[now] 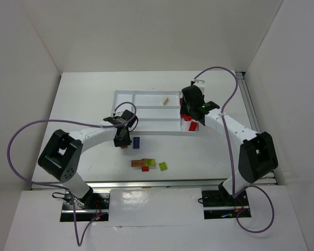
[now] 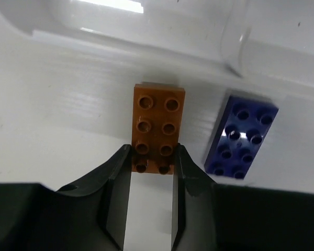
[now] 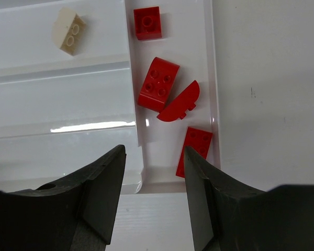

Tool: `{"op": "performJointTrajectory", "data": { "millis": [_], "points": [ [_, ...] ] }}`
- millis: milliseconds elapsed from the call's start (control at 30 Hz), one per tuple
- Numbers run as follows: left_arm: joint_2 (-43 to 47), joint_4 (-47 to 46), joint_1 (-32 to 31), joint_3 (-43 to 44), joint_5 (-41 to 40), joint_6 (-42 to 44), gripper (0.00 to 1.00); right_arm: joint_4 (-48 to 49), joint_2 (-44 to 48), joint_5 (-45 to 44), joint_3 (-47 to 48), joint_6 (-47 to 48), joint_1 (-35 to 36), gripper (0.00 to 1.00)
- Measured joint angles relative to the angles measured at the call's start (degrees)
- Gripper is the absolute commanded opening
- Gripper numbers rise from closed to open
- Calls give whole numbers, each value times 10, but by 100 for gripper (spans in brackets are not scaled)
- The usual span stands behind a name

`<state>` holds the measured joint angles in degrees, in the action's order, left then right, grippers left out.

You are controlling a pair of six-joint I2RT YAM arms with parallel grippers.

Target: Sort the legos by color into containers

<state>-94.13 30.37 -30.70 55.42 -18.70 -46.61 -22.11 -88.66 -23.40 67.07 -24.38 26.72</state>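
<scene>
White desk (image 1: 78, 110) at centre frame, matte and evenly lit. Boxed in by plain white panels: back wall (image 1: 157, 31) across the top, left wall (image 1: 15, 89) and right wall (image 1: 298, 89) at the sides. Metal rail (image 1: 162, 183) along the desk's near edge, lower centre, with a glossy white board (image 1: 157, 225) below it catching soft glare.

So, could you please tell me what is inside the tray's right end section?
Four red legos lie in that end section; the right gripper covers part of the nearest one and the near corner.

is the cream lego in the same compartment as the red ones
No, a wall separates the cream lego from the section holding the red legos.
</scene>
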Motion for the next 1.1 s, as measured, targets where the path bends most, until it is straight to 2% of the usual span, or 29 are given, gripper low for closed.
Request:
{"op": "performJointTrajectory", "data": {
  "millis": [133, 233, 333, 467, 567, 733, 767, 933, 1000, 1100],
  "points": [
    [63, 50, -11, 9, 1, 5, 21, 0, 0, 0, 0, 0, 0, 56],
    [93, 73, -14, 52, 3, 26, 0, -1, 0, -1, 0, 0, 0, 56],
    [77, 76, 2, 126, -3, 47, 0, -2, 0, -2, 0, -1, 0, 56],
    [-7, 66, 39, 236, -21, 76, 7, -5, 1, -4, -1, -1, 0, 56],
    [-80, 57, 66, 282, -27, 93, 15, -13, 14, -7, -12, -1, -2, 56],
    [-186, 71, 102, 355, -21, 123, 88, -30, 39, -17, -20, -2, -5, 56],
    [-200, 75, 108, 372, -20, 128, 92, -31, 43, -19, -21, -2, -5, 56],
    [-210, 80, 114, 402, -19, 137, 92, -43, 58, -22, -29, -3, -9, 56],
    [-186, 78, 103, 388, -15, 141, 91, -45, 59, -24, -29, -3, -10, 56],
    [-104, 79, 72, 322, 12, 156, 89, -46, 59, -24, -30, -4, -10, 56]
  ]
}}
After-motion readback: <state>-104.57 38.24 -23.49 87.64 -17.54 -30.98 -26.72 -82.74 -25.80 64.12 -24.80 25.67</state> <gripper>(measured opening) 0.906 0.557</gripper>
